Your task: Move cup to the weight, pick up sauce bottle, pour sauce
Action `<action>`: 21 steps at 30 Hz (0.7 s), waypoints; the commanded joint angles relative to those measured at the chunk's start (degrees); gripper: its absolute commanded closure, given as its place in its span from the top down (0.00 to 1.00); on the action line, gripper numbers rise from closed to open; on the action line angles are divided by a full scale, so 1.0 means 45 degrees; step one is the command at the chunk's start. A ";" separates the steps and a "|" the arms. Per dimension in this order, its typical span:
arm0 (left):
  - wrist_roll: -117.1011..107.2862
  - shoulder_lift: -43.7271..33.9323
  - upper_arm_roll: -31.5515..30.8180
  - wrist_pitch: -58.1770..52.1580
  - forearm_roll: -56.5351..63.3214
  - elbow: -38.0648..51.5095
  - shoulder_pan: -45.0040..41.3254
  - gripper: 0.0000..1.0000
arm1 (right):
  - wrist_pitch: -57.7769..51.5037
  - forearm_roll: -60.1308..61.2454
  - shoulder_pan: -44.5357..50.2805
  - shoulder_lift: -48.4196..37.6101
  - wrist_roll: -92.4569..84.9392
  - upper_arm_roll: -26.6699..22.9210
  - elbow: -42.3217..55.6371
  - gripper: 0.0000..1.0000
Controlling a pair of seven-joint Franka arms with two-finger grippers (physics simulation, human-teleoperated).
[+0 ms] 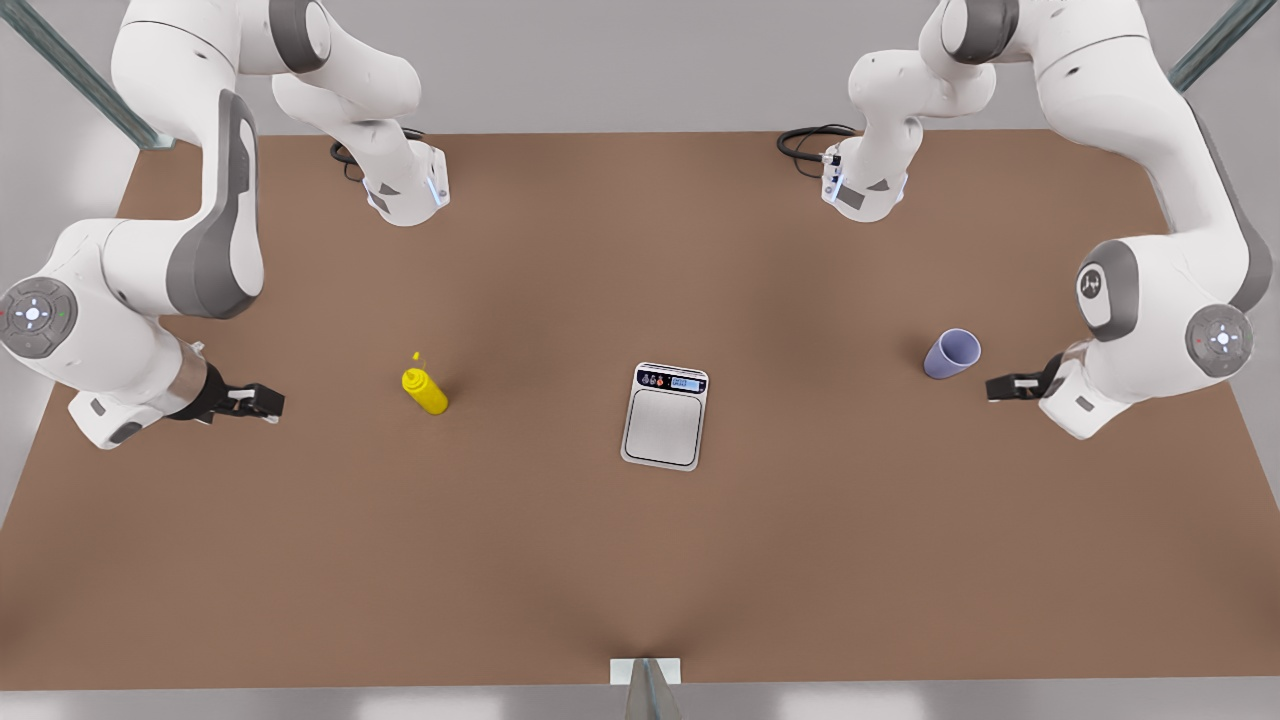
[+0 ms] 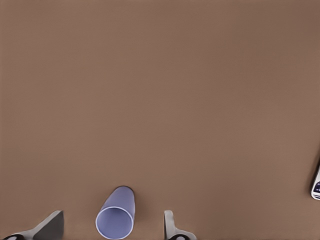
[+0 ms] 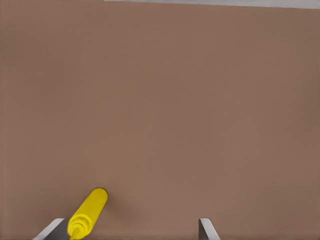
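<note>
left gripper (image 1: 990, 388) apart, beside cup (image 1: 951, 354) | right gripper (image 1: 275, 404) apart, near bottle (image 1: 425, 390) | risk: off-centre closing tips either

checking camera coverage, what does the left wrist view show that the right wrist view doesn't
Left wrist view: the cup standing between the left gripper's open fingers, not gripped, plus one end of the weight at the frame's edge.

Right wrist view: the sauce bottle just inside one finger of the open right gripper, nearer that finger than the other, and a pale strip beyond the table's far edge.

Both: the bare brown table and a gripper's own open fingertips.
</note>
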 commanded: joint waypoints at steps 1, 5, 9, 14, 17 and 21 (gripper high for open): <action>0.0000 0.0000 0.0003 0.0000 0.0017 -0.0047 -0.0020 1.00 | 0.0002 0.0000 -0.0019 -0.0010 0.0000 -0.0001 -0.0008 1.00; -0.0097 0.0371 0.0178 0.0743 0.0017 -0.0126 0.0000 1.00 | 0.0080 0.0000 -0.0020 0.0010 0.0000 -0.0001 -0.0087 1.00; -0.0117 -0.0195 0.0413 0.2012 -0.0022 -0.1903 0.0000 1.00 | 0.0041 -0.0039 -0.0020 0.0010 0.0000 -0.0020 -0.0126 1.00; 0.0410 -0.2051 0.1018 0.4257 -0.0022 -0.5828 0.0000 1.00 | -0.0037 -0.0078 -0.0098 0.0029 -0.0039 -0.0020 -0.0106 1.00; 0.0332 -0.2168 0.1096 0.5293 -0.0002 -0.6845 0.0019 1.00 | -0.0057 -0.0156 -0.0156 0.0010 -0.0078 -0.0040 -0.0067 1.00; 0.0235 -0.1954 0.1018 0.5567 0.0174 -0.6845 0.0000 1.00 | -0.0135 -0.0137 -0.0215 0.0010 -0.0117 -0.0040 -0.0028 1.00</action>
